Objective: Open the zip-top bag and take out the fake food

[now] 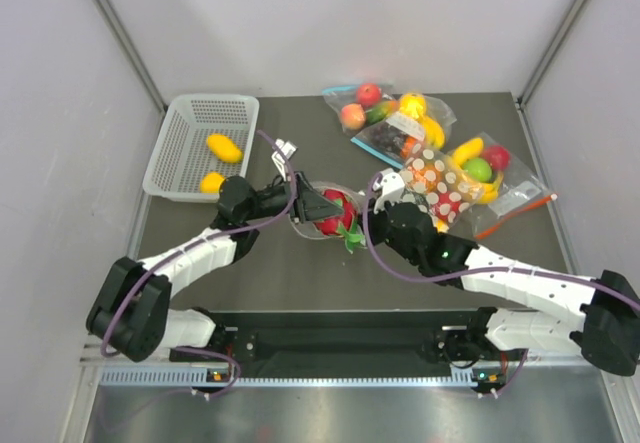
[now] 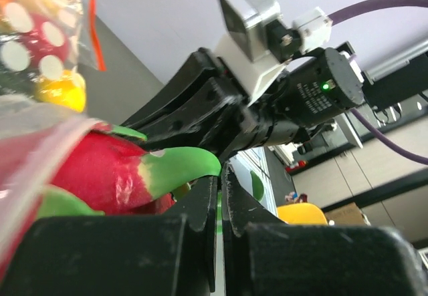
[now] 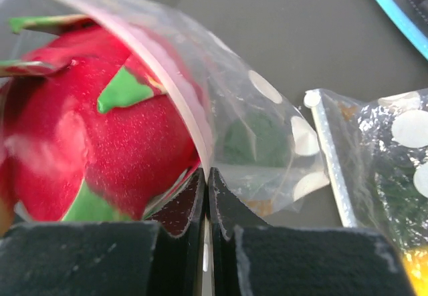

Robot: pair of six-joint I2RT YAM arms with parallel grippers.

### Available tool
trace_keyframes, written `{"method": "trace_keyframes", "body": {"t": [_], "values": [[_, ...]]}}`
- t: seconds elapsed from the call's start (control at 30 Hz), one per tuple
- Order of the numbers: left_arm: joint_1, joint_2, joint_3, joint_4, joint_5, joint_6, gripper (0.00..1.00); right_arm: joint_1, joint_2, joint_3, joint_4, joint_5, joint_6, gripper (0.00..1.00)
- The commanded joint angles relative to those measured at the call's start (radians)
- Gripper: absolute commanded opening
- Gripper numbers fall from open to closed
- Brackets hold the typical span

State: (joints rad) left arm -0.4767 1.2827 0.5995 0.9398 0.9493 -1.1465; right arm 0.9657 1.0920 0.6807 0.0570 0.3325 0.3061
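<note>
Right now the zip-top bag [image 3: 267, 132] hangs between the 2 grippers over the middle of the dark table [image 1: 300, 273], its dotted film stretched around a red fake fruit with green leaves [image 1: 335, 215]. Something darker green shows blurred through the film just behind the red piece.

The right gripper [image 3: 206, 176] has its 2 fingers pressed together on the bag's thick rim, which runs down from the top of the right wrist view straight into the jaws. The left gripper [image 1: 322, 206] meets the bag from the opposite side. Its fingers [image 2: 200, 222] stand together with only a thin slit between them, a green leaf tip lying just above them. Plastic film reaches that gripper, but I cannot tell whether any of it is pinched between the pads.

Far left on the table sits a white mesh basket [image 1: 165, 158] holding 2 yellow fake-food pieces, 1 near its middle [image 1: 224, 148] and 1 at its near edge [image 1: 212, 182].

Just right of the held bag lies another dotted bag [image 1: 437, 178] with orange showing through. Beyond it rest 2 clear bags of toy fruit, 1 with a blue strip [image 1: 375, 113] and 1 with an orange strip [image 1: 495, 178], all apart from both grippers.
</note>
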Motion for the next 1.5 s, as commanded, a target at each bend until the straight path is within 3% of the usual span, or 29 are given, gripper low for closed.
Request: {"method": "trace_keyframes", "body": {"t": [0.0,0.2,0.57,0.83,1.1,1.47], "values": [[-0.039,0.039,0.1,0.22,0.013,-0.041,0.0,-0.01,0.025,0.028,0.089,-0.047,-0.001,0.0],[-0.04,0.044,0.149,0.226,0.022,-0.058,0.0,-0.015,0.029,0.022,0.075,-0.036,0.008,0.0],[-0.013,-0.115,0.258,-0.188,-0.046,0.195,0.0,-0.032,-0.003,-0.006,0.07,-0.035,0.014,0.0],[0.042,-0.149,0.301,-0.291,-0.08,0.272,0.0,-0.032,-0.046,-0.023,0.05,-0.03,0.018,0.0],[0.194,-0.118,0.405,-0.312,-0.086,0.278,0.0,-0.031,-0.087,-0.043,0.027,-0.023,0.019,0.0],[0.548,-0.039,0.45,-0.236,-0.098,0.206,0.0,-0.032,-0.106,-0.052,0.018,-0.023,0.018,0.0]]}}
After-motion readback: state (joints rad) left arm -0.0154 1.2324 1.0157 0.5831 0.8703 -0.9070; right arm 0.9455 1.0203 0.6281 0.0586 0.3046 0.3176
